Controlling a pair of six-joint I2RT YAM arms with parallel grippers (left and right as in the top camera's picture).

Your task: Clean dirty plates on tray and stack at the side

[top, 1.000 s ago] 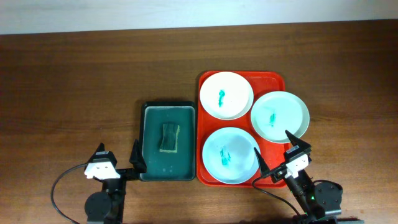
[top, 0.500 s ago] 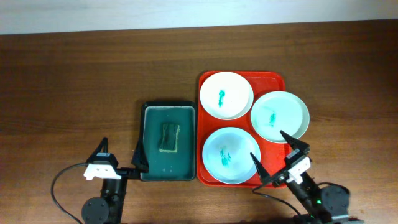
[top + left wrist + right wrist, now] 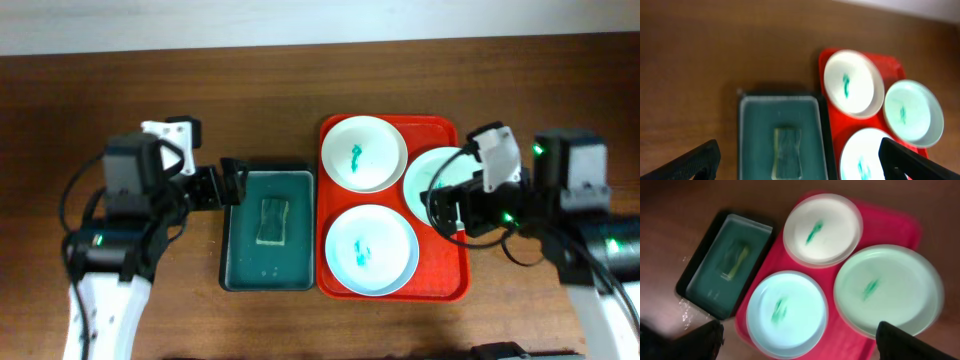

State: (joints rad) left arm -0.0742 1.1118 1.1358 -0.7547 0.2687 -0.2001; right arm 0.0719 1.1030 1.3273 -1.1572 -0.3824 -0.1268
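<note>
The red tray (image 3: 440, 272) holds three plates, each with a teal smear: white (image 3: 363, 152) at the back, pale mint (image 3: 450, 170) at the right, pale blue (image 3: 372, 250) at the front. My left gripper (image 3: 222, 184) is open and empty, high over the far-left corner of the green tray (image 3: 240, 270). Its wrist view shows the sponge (image 3: 786, 152) between its fingertips (image 3: 695, 165). My right gripper (image 3: 447, 205) is open and empty above the mint plate's left part. Its wrist view shows the blue plate (image 3: 787, 312), the mint plate (image 3: 887, 290) and the white plate (image 3: 822, 227) below.
A dark green tray with a sponge (image 3: 271, 220) in it lies directly left of the red tray. Brown tabletop (image 3: 120, 100) lies to the left and behind, and a narrower strip to the right of the red tray.
Both arms have risen from the table's front edge and swung back. The left gripper now hangs over the green tray's corner, the right over the mint plate. The plates have not moved.
</note>
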